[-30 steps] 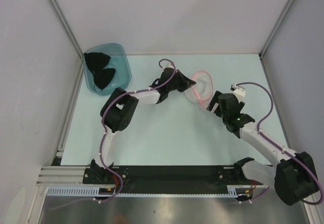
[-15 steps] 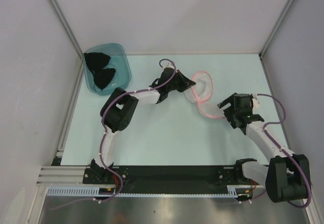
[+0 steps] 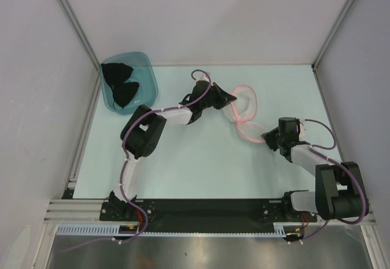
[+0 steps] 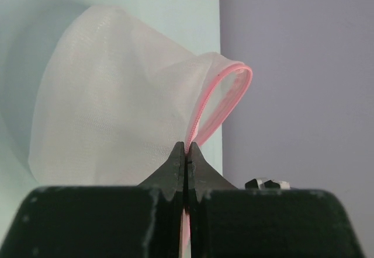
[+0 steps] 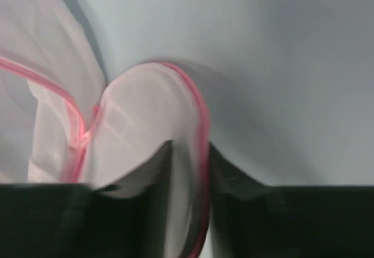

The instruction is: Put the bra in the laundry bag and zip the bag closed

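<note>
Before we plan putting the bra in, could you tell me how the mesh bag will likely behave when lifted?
The bag is probably floppy: its sheer mesh creases and sags. It looks very light, so the pinch of the left end effector on the pink trim likely suffices. The trim holds a curved loop, so it may spring open.

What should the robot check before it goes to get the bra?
1. Left tool pinching the laundry bag by its edge: ok.
2. Right tool gripping the bag's other half: ok.
3. Bag halves spread apart: ok.
4. Bra in the bag: not ok, it lies in the teal tub.
5. A tool free for fetching: not ok, both hold the bag.
6. Zipper pull found: cannot tell.
</note>
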You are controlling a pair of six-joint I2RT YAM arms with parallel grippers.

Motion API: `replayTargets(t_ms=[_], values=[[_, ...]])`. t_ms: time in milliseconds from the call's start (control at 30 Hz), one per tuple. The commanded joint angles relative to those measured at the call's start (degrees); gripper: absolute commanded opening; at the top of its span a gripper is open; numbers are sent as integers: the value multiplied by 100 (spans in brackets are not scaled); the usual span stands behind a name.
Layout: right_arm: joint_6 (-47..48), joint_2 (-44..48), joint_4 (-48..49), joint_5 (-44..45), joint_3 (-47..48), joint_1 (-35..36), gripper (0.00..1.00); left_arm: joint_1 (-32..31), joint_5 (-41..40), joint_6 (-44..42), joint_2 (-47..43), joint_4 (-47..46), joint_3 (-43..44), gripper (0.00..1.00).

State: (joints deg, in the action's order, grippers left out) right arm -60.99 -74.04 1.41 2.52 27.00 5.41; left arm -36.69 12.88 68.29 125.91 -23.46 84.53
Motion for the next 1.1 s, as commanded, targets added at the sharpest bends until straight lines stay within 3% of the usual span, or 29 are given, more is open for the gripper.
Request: replayTargets(t_ms=[0, 100, 267, 500, 633, 733, 867, 900, 967, 1000, 1067], values=[[34, 204, 457, 344, 164, -154, 10, 127, 188, 509, 179, -728, 274, 0], [358, 590, -315, 1080, 699, -181, 0, 162, 179, 939, 451, -1071, 510, 0], [1132, 1181, -800, 2321, 1193, -189, 0, 171, -22, 1667, 978, -1405, 1135, 0], [2220, 1770, 358, 3025, 632, 65, 0, 179, -146, 1995, 1665, -1258, 2286, 0], [2723, 1849, 1369, 3166, -9, 311, 1, 179, -172, 1566, 1359, -915, 1937, 0], [2733, 1858, 1546, 3333, -239, 426, 2, 179, -260, 1407, 954, -809, 1296, 1], [2444, 1937, 1240, 3334, -424, 452, 12, 188, -199, 1354, 664, -800, 679, 15], [2356, 1981, 1039, 3194, -363, 452, 24, 206, -155, 1319, 585, -757, 574, 23], [1988, 2042, 3, 2913, -135, 452, 33, 241, 29, 1178, 462, -590, 477, 37], [1890, 2104, -418, 2642, 75, 470, 49, 284, 91, 1065, 383, -546, 390, 51], [1758, 2157, -1299, 2377, 234, 461, 63, 311, 188, 564, -3, -92, 345, 61]])
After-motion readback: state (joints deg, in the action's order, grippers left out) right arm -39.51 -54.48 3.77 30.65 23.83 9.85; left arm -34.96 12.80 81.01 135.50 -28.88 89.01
